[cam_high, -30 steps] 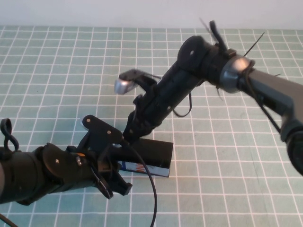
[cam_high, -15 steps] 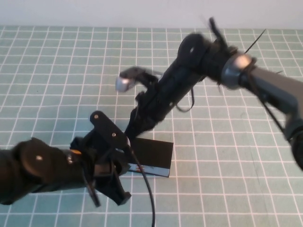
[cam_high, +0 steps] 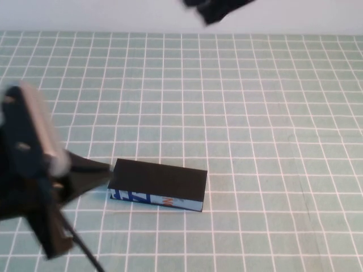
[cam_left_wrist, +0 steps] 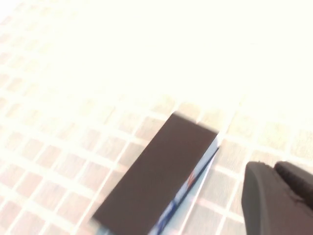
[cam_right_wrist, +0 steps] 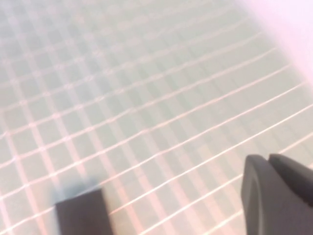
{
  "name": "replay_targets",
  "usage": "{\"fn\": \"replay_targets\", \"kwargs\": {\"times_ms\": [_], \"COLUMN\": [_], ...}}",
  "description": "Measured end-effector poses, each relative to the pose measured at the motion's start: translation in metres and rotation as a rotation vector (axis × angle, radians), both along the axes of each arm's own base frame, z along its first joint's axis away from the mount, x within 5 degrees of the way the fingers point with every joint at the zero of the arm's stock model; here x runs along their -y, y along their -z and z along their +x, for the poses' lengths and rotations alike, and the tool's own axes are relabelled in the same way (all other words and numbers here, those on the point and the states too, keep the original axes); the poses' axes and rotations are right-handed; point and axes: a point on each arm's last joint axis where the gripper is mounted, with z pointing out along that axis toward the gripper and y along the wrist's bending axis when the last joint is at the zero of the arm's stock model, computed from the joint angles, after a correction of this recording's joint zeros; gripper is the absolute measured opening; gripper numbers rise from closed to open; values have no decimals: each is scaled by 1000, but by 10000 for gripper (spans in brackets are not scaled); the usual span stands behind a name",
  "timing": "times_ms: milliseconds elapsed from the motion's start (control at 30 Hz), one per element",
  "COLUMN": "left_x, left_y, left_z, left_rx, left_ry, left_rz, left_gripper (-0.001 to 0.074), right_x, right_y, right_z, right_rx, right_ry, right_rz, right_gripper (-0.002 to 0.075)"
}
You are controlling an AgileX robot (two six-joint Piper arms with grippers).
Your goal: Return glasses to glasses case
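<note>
The case [cam_high: 159,184] lies closed on the green surface [cam_high: 255,113], long axis left to right, just right of the left gripper [cam_high: 85,170]; the right gripper [cam_high: 218,8] is far above; finger states cannot be told, glasses unseen.

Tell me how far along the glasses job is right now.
Looks nearly finished: the glasses case lies shut on the green mat, and no glasses show anywhere outside it. The left gripper hangs just beside the case's left end; the right gripper is high at the far edge. Nothing visible remains except parking the arms.
</note>
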Motion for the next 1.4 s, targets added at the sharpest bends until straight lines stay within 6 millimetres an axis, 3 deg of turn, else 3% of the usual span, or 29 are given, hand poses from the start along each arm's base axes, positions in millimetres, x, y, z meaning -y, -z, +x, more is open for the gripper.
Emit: {"fn": "replay_targets", "kwargs": {"times_ms": [67,167,233,333,567,800,967,1067,1400], "left_x": [-16,-34,-43,-51,-51,-46,-45,-45,-45], "left_y": [-8,-18,-25,-33,-46,-58,-61,-61,-62], "left_z": [-3,-4,-4,-7,-22,-31,-31,-32,-32], "left_rx": [-14,-6,13,43,77,65,53,41,33], "left_ry": [-58,-184,-266,-346,-363,-353,-353,-350,-357], "left_rz": [0,-44,-100,-164,-274,-454,-498,-508,-523], "left_gripper": [2,2,2,2,2,2,2,2,1], "right_x": [16,39,56,82,138,179,198,207,223], "right_y": [-28,-56,-65,-62,-27,32,101,126,152], "right_z": [-22,-51,-72,-96,-169,-238,-254,-264,-291], "right_rx": [74,154,184,184,145,116,56,86,188], "right_ry": [31,105,176,305,487,567,691,735,740], "right_rz": [23,58,73,75,119,215,182,221,374], "right_gripper": [-11,-11,-11,-11,-11,-11,-11,-11,-11]}}
